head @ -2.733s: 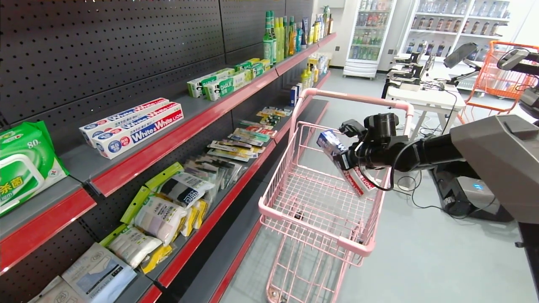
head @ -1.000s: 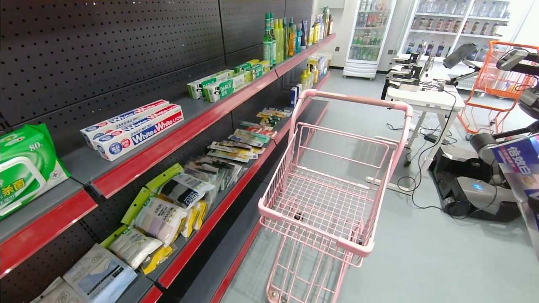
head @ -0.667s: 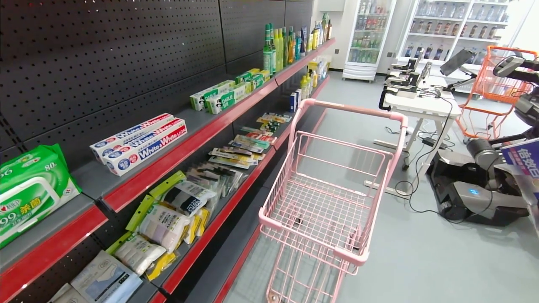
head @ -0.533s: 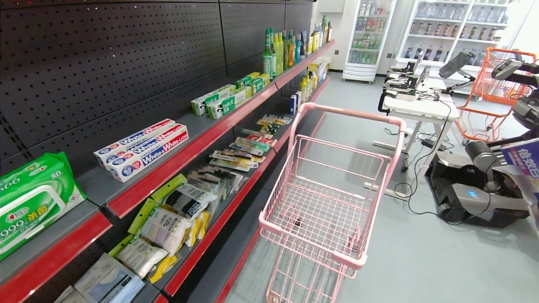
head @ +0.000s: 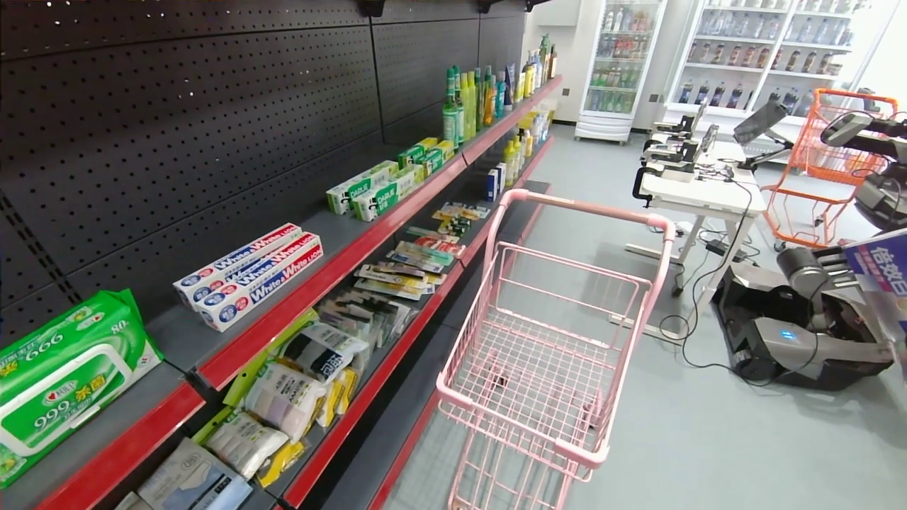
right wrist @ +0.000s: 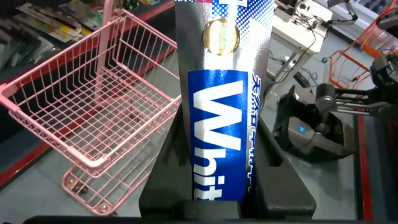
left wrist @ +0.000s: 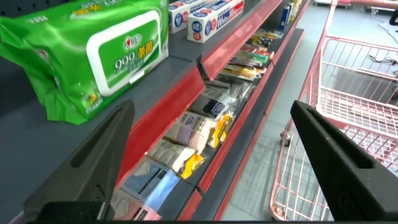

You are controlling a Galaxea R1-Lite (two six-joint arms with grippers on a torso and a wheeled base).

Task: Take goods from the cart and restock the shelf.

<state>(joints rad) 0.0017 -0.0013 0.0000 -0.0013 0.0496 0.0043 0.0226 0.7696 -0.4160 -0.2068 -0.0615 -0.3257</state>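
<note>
A long blue-and-white toothpaste box [right wrist: 224,106] stands between the fingers of my right gripper [right wrist: 221,180], which is shut on it. In the head view that box [head: 882,273] shows at the far right, apart from the pink cart [head: 641,283]. The cart [right wrist: 37,93] stands beside the shelf. Matching toothpaste boxes [head: 248,273] lie on the grey upper shelf [head: 340,227], with a green wipes pack [head: 64,375] nearer to me. My left gripper [left wrist: 211,155] is open in front of the shelf edge, below the wipes pack [left wrist: 99,50], holding nothing.
Green toothpaste boxes [head: 382,188] and bottles [head: 475,85] stand farther along the shelf. Packets [head: 305,354] fill the lower shelf. Right of the cart are a white table [head: 701,191], floor cables, a grey machine [head: 801,333] and an orange cart [head: 829,156].
My right arm has drawn back from over the cart to the far right, still holding the toothpaste box. The head camera has shifted since, so the shelf and cart sit lower in view.
</note>
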